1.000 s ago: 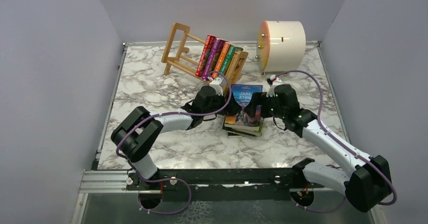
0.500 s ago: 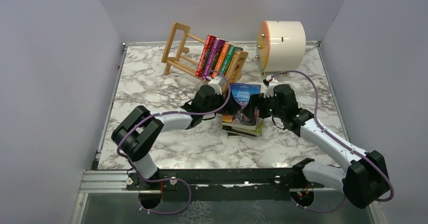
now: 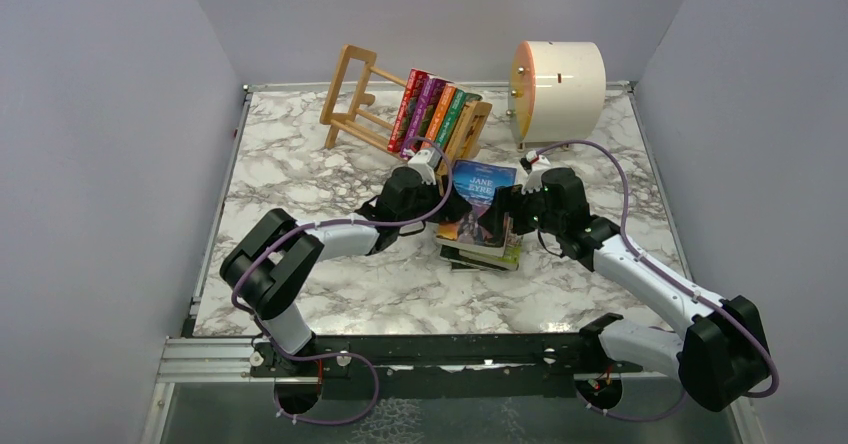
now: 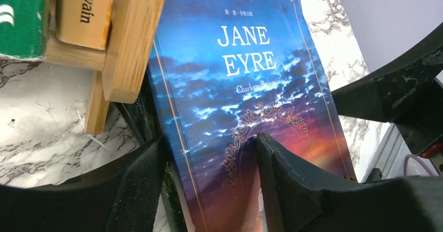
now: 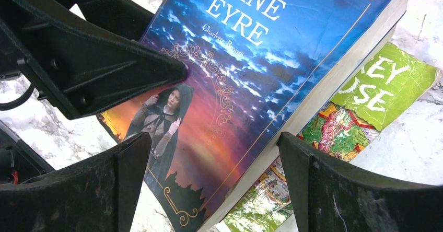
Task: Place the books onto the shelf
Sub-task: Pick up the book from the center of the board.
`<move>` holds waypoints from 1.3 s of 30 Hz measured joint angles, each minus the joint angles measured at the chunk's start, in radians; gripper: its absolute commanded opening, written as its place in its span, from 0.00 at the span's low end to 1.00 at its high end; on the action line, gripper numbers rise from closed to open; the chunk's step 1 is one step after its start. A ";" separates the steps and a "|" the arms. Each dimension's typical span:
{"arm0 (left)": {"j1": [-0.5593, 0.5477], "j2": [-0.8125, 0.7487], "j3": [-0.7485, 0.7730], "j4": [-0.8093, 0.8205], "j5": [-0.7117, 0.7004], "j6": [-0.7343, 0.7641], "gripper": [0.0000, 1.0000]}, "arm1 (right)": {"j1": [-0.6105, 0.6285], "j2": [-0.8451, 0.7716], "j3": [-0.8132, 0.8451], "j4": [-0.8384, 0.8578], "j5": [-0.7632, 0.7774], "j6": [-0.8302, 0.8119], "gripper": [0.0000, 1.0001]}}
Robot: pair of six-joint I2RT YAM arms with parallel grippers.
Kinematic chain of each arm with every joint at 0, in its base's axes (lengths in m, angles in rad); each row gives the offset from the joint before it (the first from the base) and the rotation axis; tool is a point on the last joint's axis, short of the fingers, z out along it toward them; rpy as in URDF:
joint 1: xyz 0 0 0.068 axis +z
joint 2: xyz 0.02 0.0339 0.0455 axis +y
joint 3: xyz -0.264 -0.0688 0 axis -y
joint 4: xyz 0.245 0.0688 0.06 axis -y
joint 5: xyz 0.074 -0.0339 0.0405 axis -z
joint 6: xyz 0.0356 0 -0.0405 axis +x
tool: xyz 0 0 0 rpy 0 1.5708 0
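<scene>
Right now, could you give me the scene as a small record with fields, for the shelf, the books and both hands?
shelf: light wood, back of the table
shelved books: several, leaning at its right end
stack: in front of the shelf, Jane Eyre on top, green book beneath
left hand: astride Jane Eyre's left edge; grip unclear
right hand: open, over the book's right edge
drum: cream, right of the shelf

Far centre: angled light-wood slatted shelf (image 3: 355,94), several bright-spined books (image 3: 432,112) leaning at its right end. Nearer, right of centre: blue Jane Eyre paperback (image 3: 482,202) tilted atop short stack (image 3: 490,257).
</scene>
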 measured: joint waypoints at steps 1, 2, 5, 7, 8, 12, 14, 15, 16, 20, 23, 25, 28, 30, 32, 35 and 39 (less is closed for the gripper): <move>0.002 0.000 -0.002 0.007 0.000 -0.004 0.42 | 0.000 0.000 0.000 0.000 0.000 0.000 0.89; 0.005 0.002 -0.003 0.012 0.001 -0.009 0.40 | 0.000 -0.001 0.000 0.000 0.001 0.000 0.90; 0.006 0.012 -0.003 0.030 0.001 -0.016 0.33 | 0.000 -0.001 0.000 -0.001 0.005 0.001 0.90; 0.006 0.016 -0.003 0.040 0.001 -0.021 0.27 | 0.000 -0.004 -0.002 -0.001 0.009 0.001 0.90; 0.006 0.018 -0.003 0.045 0.001 -0.022 0.24 | 0.000 -0.006 -0.004 -0.001 0.010 0.001 0.90; 0.006 0.023 -0.003 0.061 0.001 -0.023 0.06 | 0.000 -0.011 -0.013 -0.001 0.019 0.002 0.90; 0.006 0.023 -0.003 0.069 0.001 -0.025 0.01 | 0.000 -0.011 -0.015 -0.002 0.024 0.002 0.89; 0.006 0.024 -0.003 0.074 0.001 -0.026 0.00 | 0.000 -0.011 -0.015 -0.004 0.027 0.003 0.90; 0.006 0.024 -0.003 0.077 0.002 -0.026 0.00 | 0.000 -0.011 -0.015 -0.005 0.030 0.003 0.90; 0.006 0.024 -0.003 0.090 0.002 -0.030 0.00 | 0.000 -0.011 -0.015 -0.011 0.042 0.009 0.90; 0.005 0.024 -0.003 0.100 0.005 -0.030 0.00 | 0.000 -0.011 -0.015 -0.017 0.050 0.010 0.90; 0.005 0.024 -0.003 0.106 0.006 -0.030 0.00 | 0.000 -0.011 -0.015 -0.019 0.053 0.010 0.90; 0.005 0.024 -0.003 0.114 0.009 -0.032 0.00 | 0.000 -0.012 -0.015 -0.023 0.057 0.010 0.90; 0.005 0.021 -0.003 0.118 0.009 -0.034 0.00 | 0.000 -0.013 -0.015 -0.026 0.061 0.010 0.90; 0.002 0.013 -0.007 0.123 0.009 -0.036 0.00 | 0.000 -0.014 -0.015 -0.031 0.065 0.010 0.90; -0.008 -0.011 -0.030 0.137 0.009 -0.037 0.00 | 0.000 -0.020 -0.017 -0.042 0.076 0.010 0.90; -0.029 -0.055 -0.071 0.145 0.012 -0.045 0.00 | 0.000 -0.035 -0.023 -0.056 0.084 0.010 0.90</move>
